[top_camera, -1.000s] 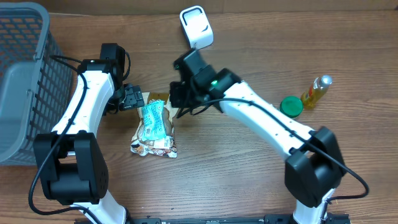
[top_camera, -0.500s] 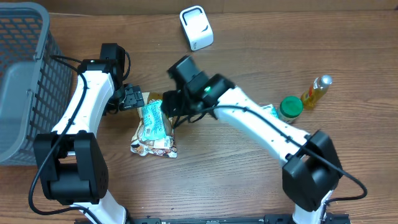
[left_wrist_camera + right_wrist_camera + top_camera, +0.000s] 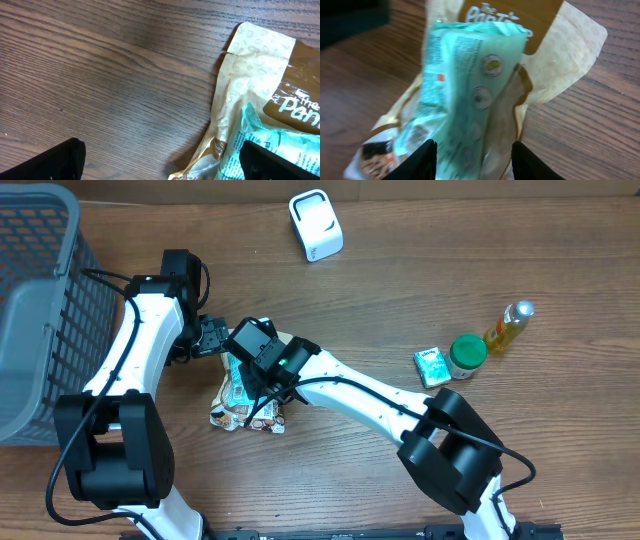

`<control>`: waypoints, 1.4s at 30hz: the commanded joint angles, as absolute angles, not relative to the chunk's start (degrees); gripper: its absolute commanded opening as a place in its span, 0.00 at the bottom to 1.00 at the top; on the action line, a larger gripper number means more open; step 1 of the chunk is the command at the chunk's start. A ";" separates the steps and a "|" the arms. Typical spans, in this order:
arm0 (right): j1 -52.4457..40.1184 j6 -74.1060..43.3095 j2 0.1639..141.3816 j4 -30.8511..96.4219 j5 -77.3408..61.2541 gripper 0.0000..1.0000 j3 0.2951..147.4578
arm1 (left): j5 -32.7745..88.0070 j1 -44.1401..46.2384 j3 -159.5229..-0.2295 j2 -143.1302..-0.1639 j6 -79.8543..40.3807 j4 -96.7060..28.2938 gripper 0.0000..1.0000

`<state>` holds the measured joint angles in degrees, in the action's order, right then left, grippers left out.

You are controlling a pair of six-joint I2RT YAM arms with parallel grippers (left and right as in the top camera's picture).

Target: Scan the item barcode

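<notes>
The wooden bench (image 3: pixel 420 260) carries a grey mesh basket (image 3: pixel 60 270) at far left, a white scanner (image 3: pixel 316 224) at far centre, a brown-and-cream pouch (image 3: pixel 243 416) left of centre, and at right a teal box (image 3: pixel 432 366), a green-lidded jar (image 3: pixel 466 354) and a yellow bottle (image 3: pixel 508 326), close together.

1. Left arm (image 3: pixel 132 350): smooth white shell links between rounded black joint housings, with a black cable (image 3: pixel 105 277) looping along it.
2. Right arm (image 3: pixel 365 392): the same white links and black joints, with a small green light (image 3: pixel 283 360) near the wrist.
3. Left fingers (image 3: pixel 55 160) and right fingers (image 3: pixel 422 162): plain matte black.
</notes>
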<state>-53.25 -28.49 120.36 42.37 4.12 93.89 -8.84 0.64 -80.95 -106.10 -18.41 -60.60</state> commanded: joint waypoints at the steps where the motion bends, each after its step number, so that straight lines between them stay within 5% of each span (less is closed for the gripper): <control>1: -53.04 -28.77 120.60 41.65 5.91 0.43 94.06 | -9.15 0.34 -81.69 -105.65 -18.00 -60.60 1.00; 11: -53.10 -30.02 123.26 40.97 4.64 0.38 93.97 | -9.13 0.36 -81.69 -105.65 -18.00 -60.60 0.99; 16: -52.97 -30.02 123.13 40.99 4.58 0.04 94.37 | -9.13 0.36 -81.69 -105.65 -18.00 -60.60 0.99; 29: -51.75 -30.00 114.98 43.05 4.49 0.04 98.08 | -9.15 0.38 -81.69 -105.65 -18.00 -60.60 1.00; 42: -39.44 -29.76 114.06 58.24 4.38 0.04 97.82 | -9.15 0.38 -81.69 -105.65 -18.00 -60.60 1.00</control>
<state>-41.28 -29.98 115.70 56.55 3.90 96.79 -8.84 0.64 -80.95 -106.10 -18.41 -60.62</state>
